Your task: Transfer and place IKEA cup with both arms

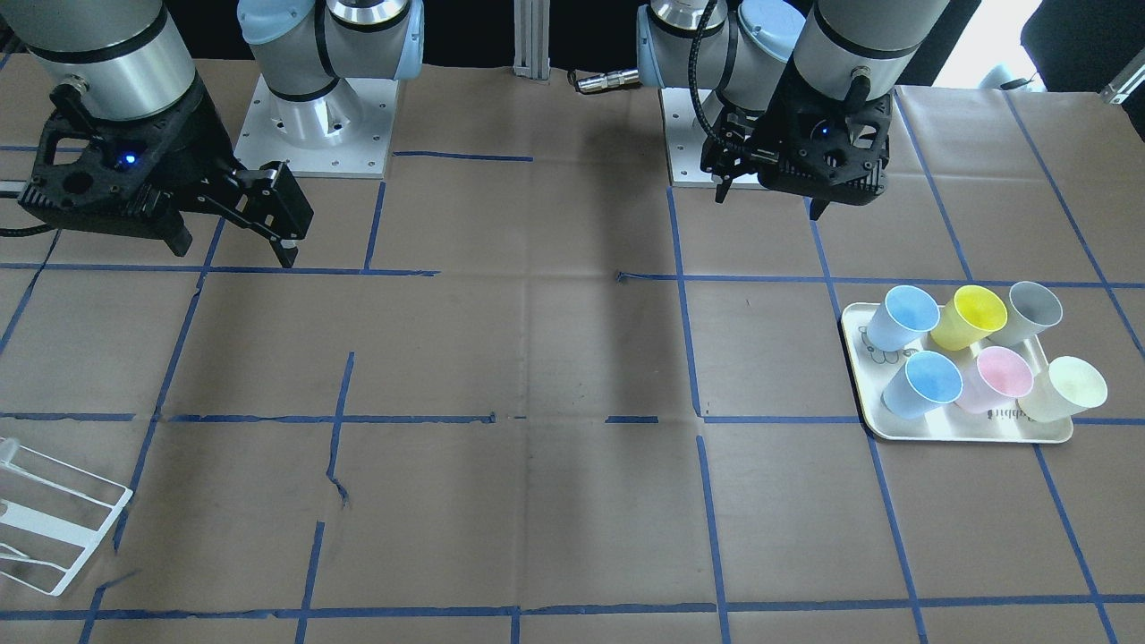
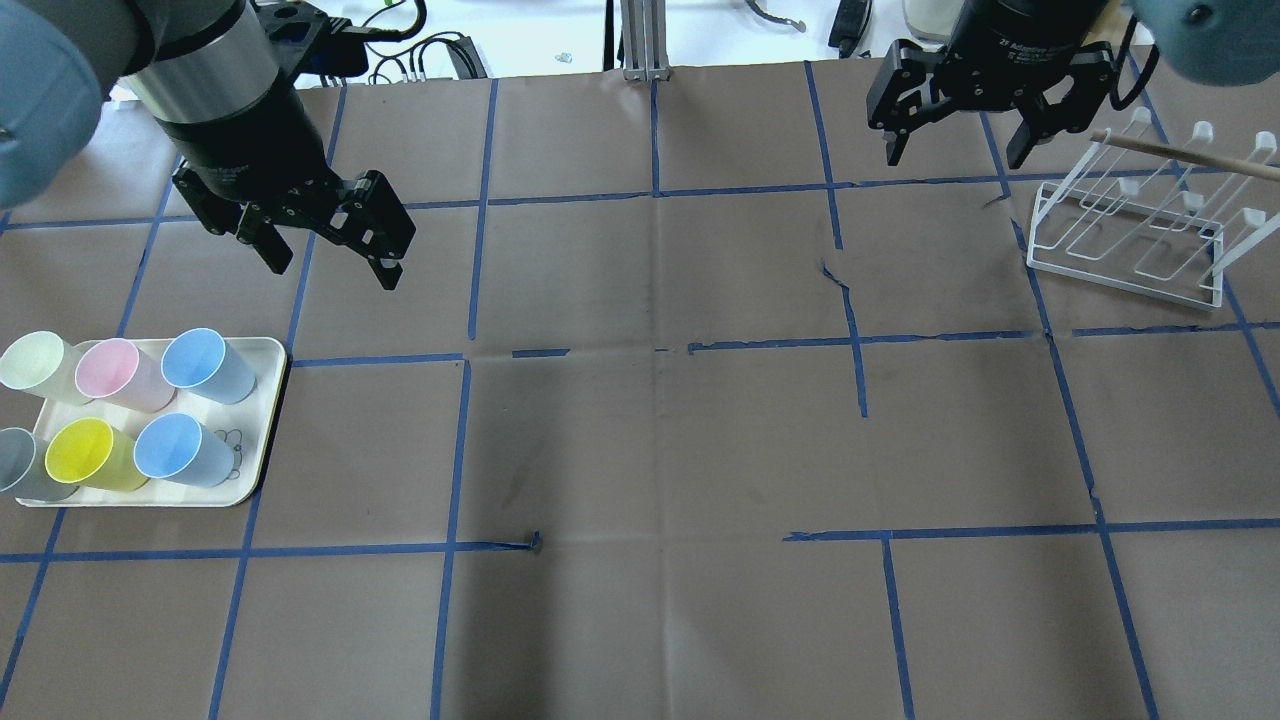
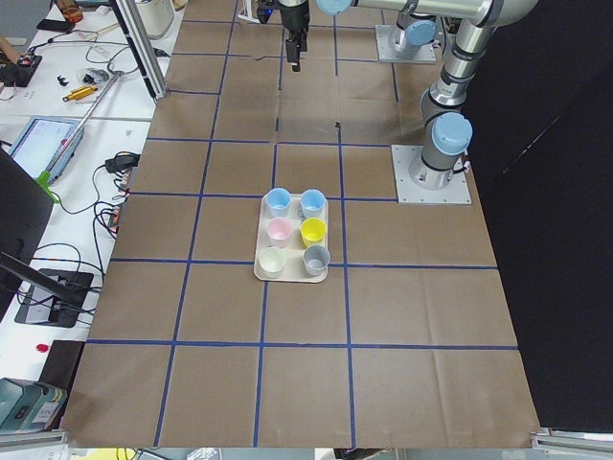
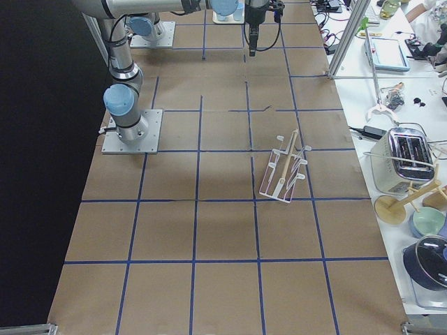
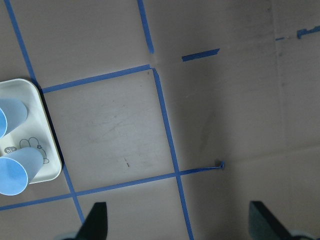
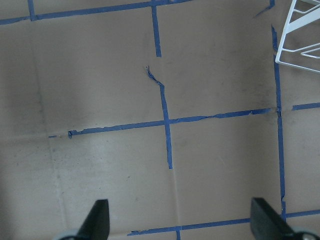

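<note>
Two pale-blue IKEA cups stand upright on a cream tray (image 2: 268,385) at the table's left: one (image 2: 207,365) in the far row, one (image 2: 183,450) in the near row. They also show in the front-facing view, far one (image 1: 903,317) and near one (image 1: 926,385), and at the left edge of the left wrist view (image 5: 19,172). My left gripper (image 2: 335,270) is open and empty, in the air beyond the tray and apart from the cups. My right gripper (image 2: 955,155) is open and empty at the far right, next to the rack.
The tray also holds a pink cup (image 2: 112,372), a yellow cup (image 2: 85,452), a pale-green cup (image 2: 35,362) and a grey cup (image 2: 15,462). A white wire rack (image 2: 1130,235) with a wooden stick stands at the far right. Blue tape lines cross the brown table cover.
</note>
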`<state>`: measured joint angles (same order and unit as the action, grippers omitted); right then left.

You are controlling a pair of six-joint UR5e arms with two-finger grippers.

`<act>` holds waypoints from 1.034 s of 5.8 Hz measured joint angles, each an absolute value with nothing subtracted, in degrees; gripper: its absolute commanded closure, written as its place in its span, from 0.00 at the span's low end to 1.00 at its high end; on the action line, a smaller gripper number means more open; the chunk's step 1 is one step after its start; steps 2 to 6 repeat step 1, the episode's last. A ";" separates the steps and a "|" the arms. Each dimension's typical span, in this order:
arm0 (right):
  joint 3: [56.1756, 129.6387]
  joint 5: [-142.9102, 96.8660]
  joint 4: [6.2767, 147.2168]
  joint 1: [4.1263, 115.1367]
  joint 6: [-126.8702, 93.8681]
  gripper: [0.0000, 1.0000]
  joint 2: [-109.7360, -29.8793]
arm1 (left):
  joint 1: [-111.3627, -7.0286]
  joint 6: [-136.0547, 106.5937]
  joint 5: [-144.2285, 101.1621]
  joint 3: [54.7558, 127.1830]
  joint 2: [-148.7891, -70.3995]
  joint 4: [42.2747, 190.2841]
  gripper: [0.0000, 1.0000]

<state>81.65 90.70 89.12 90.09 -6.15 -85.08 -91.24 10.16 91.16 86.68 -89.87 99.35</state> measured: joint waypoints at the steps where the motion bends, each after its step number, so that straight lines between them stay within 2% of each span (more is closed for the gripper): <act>1: 81.65 90.70 89.12 90.09 -6.15 0.00 -85.08 | -91.08 9.70 90.97 87.28 -89.09 98.92 0.02; 6: 81.65 90.70 89.12 90.09 -6.15 0.00 -85.08 | -91.08 9.70 90.97 87.28 -89.09 98.92 0.02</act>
